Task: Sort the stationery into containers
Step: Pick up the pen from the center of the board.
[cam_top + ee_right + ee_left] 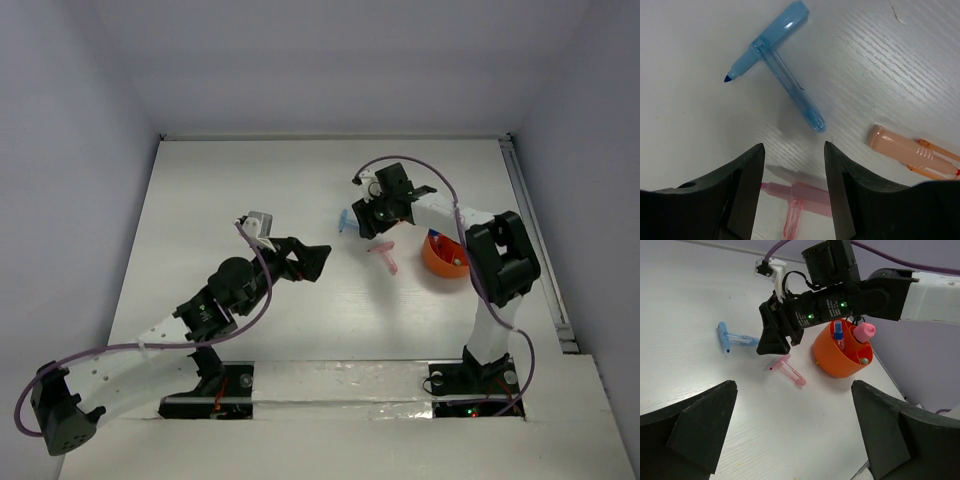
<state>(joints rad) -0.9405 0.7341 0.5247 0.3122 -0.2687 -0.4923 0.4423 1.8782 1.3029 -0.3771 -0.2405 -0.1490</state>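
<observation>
The right wrist view shows only part of the pink T-shaped piece [796,197], since the right pincer's [794,150] dark fingers [740,195] cover its ends. A peach uncapped pen [900,147] runs out of that view at the right edge. Both lie on the white tabletop [250,190].

The right arm is folded back over the middle of the tabletop with its pincer pointing down. Its jaws are partly spread and hold nothing. It hangs above the pink piece, with the light blue T-shaped piece [782,70] lying just beyond. The left arm stretches towards the centre; the left pincer [308,262] gapes wide and is empty.

The orange-red bowl [832,365] sits tilted near the pink piece. It holds the pink cylindrical tube [863,331] and a blue-capped clear piece [838,331]; what lies deeper inside is unclear.
</observation>
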